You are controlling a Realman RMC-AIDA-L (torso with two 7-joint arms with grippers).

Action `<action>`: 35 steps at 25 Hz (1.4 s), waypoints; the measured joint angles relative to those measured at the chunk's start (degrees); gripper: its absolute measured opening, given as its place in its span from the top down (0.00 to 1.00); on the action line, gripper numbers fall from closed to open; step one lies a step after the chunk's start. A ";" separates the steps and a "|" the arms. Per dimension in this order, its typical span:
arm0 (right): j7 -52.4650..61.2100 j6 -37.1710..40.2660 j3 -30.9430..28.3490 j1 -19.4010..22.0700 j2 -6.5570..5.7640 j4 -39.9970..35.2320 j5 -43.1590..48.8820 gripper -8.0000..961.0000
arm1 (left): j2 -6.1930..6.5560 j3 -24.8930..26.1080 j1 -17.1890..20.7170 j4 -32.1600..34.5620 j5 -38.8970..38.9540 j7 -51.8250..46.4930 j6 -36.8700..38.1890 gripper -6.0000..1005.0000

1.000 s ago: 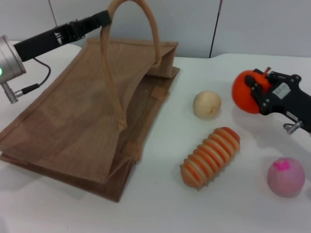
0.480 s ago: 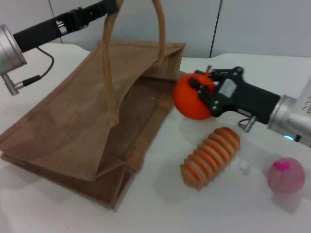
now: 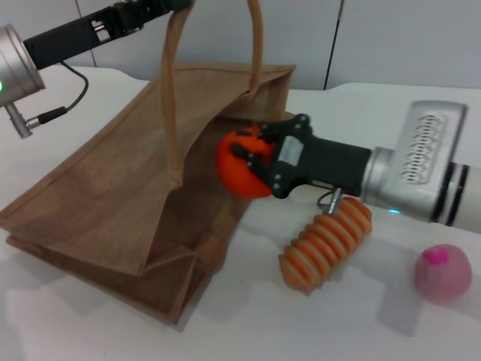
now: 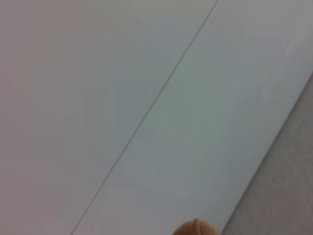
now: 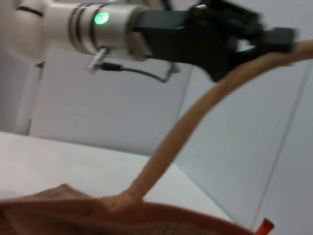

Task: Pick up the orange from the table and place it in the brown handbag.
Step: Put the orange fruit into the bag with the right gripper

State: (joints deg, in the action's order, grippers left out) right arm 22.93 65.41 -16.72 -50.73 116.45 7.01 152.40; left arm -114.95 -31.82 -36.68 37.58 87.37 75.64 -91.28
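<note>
The brown handbag (image 3: 113, 188) lies on the white table with its mouth facing right. My left gripper (image 3: 180, 4) is at the top, shut on one looping handle (image 3: 174, 75), and holds it up so the mouth gapes. My right gripper (image 3: 254, 162) is shut on the orange (image 3: 234, 177) and holds it at the bag's mouth, just above the lower wall. The right wrist view shows the left gripper (image 5: 234, 29) clamped on the handle (image 5: 195, 122) and the bag's edge (image 5: 73, 210). The left wrist view shows only wall and a tip of the handle (image 4: 195, 228).
A ribbed orange-and-cream oblong (image 3: 327, 241) lies just under my right arm. A pink ball (image 3: 442, 272) sits at the right edge of the table. A grey panelled wall stands behind the table.
My right gripper has carried the orange leftward from the table's right side to the bag's mouth. My left gripper has raised the handle a little, and the mouth has opened wider.
</note>
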 joint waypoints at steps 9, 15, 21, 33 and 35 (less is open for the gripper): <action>-3.47 -8.91 1.68 -3.53 0.07 4.89 1.37 0.85 | -0.20 -0.22 -2.14 -0.09 -0.09 -1.30 -0.94 0.90; -3.90 -12.81 1.83 -6.22 0.28 6.28 1.40 0.85 | -0.49 -0.27 -2.81 -0.03 -0.04 -1.84 -1.70 0.90; -4.07 -20.90 1.62 -9.31 0.58 9.25 1.41 0.85 | -0.55 -0.27 -3.56 -0.03 -0.16 -2.07 -2.29 0.90; -6.67 -29.51 -2.04 -10.78 0.80 10.47 0.85 0.83 | -0.62 -0.26 -4.26 -0.40 -0.37 -2.15 -2.39 0.90; -6.68 -29.58 -2.06 -10.81 0.80 10.51 0.84 0.82 | -0.63 -0.23 -4.12 -0.40 -0.21 -2.16 -2.40 0.90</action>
State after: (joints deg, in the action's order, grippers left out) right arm 16.25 35.83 -18.78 -61.54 117.25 17.52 153.24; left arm -115.58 -32.05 -40.80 37.17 87.16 73.48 -93.68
